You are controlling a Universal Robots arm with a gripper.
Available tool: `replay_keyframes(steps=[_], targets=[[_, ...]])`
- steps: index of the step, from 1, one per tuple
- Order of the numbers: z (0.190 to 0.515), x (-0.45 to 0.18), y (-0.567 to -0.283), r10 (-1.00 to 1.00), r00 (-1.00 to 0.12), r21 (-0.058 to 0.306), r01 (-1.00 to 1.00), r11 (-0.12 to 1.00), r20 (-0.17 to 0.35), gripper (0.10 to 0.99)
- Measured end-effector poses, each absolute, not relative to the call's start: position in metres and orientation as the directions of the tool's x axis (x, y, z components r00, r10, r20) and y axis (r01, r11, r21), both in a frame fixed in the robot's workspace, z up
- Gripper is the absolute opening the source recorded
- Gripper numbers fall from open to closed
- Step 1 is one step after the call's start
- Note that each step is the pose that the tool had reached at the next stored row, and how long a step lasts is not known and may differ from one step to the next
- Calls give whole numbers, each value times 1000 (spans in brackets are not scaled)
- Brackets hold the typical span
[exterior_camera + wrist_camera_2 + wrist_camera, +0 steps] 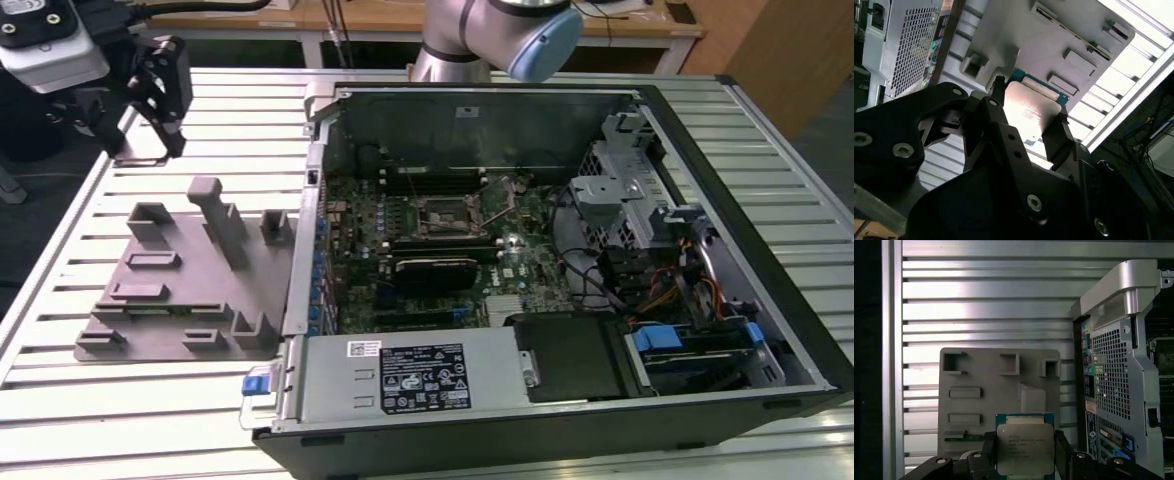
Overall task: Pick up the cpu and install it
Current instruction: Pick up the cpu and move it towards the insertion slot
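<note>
The cpu [1025,447], a flat square chip with a silver-grey top plate on a green board, sits between my gripper's [1025,440] two black fingers. In the second wrist view the cpu [1029,107] shows its shiny plate, clamped from both sides by the gripper [1030,102]. The gripper is shut on the chip. In the exterior view the gripper [150,100] hangs high over the table at the exterior view's far left, above and behind the grey fixture plate [187,290]. The motherboard's cpu socket [441,212] lies inside the open computer case [534,260].
The grey fixture plate [999,390] with raised blocks and slots lies on the slatted aluminium table [979,300], beside the case's perforated rear wall [1114,375]. A black heatsink block [434,265], cables and drive bays crowd the case. The arm's base [454,40] stands behind the case.
</note>
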State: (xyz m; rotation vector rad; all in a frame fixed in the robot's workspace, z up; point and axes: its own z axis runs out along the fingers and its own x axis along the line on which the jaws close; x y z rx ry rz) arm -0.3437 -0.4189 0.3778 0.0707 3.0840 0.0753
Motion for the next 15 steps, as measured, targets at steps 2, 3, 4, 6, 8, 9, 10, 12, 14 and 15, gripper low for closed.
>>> replay_keyframes(steps=[2,3,4,6,8,9,10,12,14,15], targets=[[378,-340,-419,47,-997,50,44,998,-55,545],[378,-338,-419,47,-997,50,44,998,-55,545],[378,-336,-419,47,-997,50,44,998,-55,545],[378,-332,-419,47,-997,50,44,998,-55,545],[378,-328,-419,47,-997,50,45,998,-55,545],[378,-326,-419,47,-997,50,44,998,-55,545],[378,-324,-419,47,-997,50,45,998,-55,545],[378,-321,-419,47,-997,50,44,998,-55,545],[378,-317,-419,47,-997,50,44,998,-55,545],[378,-315,-419,47,-997,50,44,998,-55,545]])
